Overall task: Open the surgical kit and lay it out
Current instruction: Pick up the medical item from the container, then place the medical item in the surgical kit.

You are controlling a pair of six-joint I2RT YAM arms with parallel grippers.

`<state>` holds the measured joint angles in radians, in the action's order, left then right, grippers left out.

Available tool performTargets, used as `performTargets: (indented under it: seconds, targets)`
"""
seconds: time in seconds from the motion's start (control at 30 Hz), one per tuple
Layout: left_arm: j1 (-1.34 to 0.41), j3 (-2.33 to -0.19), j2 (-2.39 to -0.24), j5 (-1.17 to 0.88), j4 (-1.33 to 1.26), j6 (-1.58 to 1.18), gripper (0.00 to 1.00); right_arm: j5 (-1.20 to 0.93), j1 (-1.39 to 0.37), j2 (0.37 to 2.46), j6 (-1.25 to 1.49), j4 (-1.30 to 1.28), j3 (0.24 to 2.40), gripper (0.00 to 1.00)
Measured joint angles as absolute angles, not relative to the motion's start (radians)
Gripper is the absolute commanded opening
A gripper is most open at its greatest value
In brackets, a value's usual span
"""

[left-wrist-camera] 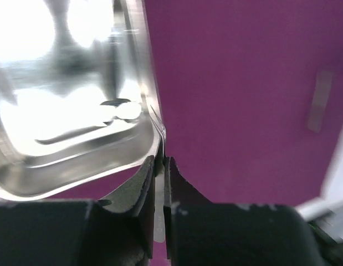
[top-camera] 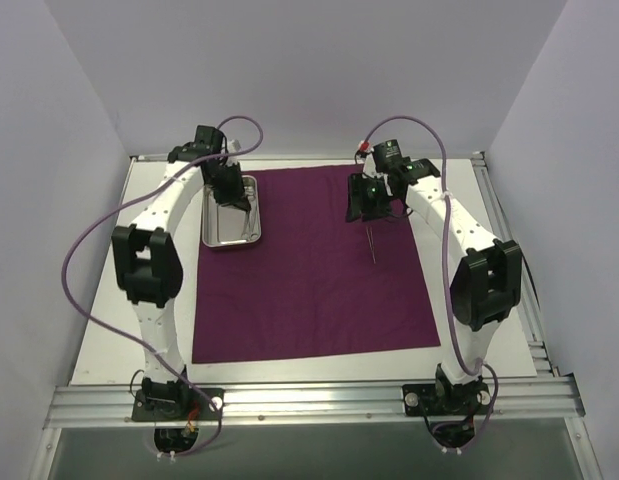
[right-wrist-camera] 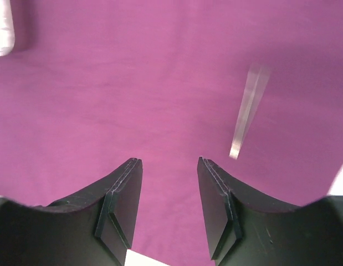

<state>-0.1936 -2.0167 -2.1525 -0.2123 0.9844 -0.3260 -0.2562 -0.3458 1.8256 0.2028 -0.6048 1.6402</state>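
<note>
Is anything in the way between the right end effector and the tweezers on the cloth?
Nothing visible. The tweezers lie bare on the purple cloth, just ahead and to the right of the open right end effector; the steel tray sits well off to the left.

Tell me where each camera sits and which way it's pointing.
Top: high behind the robot, looking down on the table; left arm and right arm show.
Left wrist: looks forward past the left gripper, shut on the tray rim.
Right wrist: looks down past the open right gripper at the cloth and tweezers.
Shared: both wrist views catch the tweezers.
</note>
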Motion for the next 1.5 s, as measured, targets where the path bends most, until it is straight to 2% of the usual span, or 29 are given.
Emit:
performTargets:
  seconds: [0.27,0.4,0.5,0.63,0.73,0.87,1.03,1.27,1.43,1.47,1.5]
  targets:
    - [-0.196,-1.726,-1.865,-0.662,0.705,-0.449,0.02,-0.62,-0.353,1.834,0.196,-0.505,1.657,0.54]
    - [-0.204,-1.565,-1.769,-0.826,0.474,-0.596,0.02,-0.79,-0.374,1.806,0.255,-0.353,1.591,0.59]
    - [-0.221,-1.415,-1.711,-0.916,0.182,-0.802,0.02,-0.887,-0.402,1.767,0.325,-0.232,1.53,0.62]
    - [-0.244,-1.242,-1.687,-0.962,-0.296,-1.146,0.02,-0.976,-0.436,1.7,0.433,-0.055,1.451,0.62]
    - [-0.255,-1.175,-1.687,-0.957,-0.563,-1.361,0.02,-1.022,-0.446,1.646,0.528,0.083,1.394,0.61]
    - [-0.281,-1.158,-1.687,-0.936,-0.834,-1.555,0.02,-1.052,-0.444,1.609,0.643,0.239,1.342,0.61]
    - [-0.326,-1.158,-1.7,-0.9,-1.056,-1.701,0.02,-1.087,-0.44,1.606,0.741,0.358,1.314,0.59]
    - [-0.355,-1.156,-1.729,-0.868,-1.169,-1.8,0.02,-1.129,-0.427,1.602,1.006,0.694,1.215,0.52]
    - [-0.363,-1.156,-1.738,-0.863,-1.204,-1.832,0.02,-1.136,-0.41,1.602,1.131,0.849,1.209,0.4]
    - [-0.365,-1.156,-1.739,-0.862,-1.209,-1.834,0.02,-1.138,-0.407,1.602,1.148,0.871,1.209,0.36]
    - [-0.366,-1.156,-1.74,-0.861,-1.215,-1.838,0.02,-1.139,-0.406,1.602,1.163,0.888,1.209,0.25]
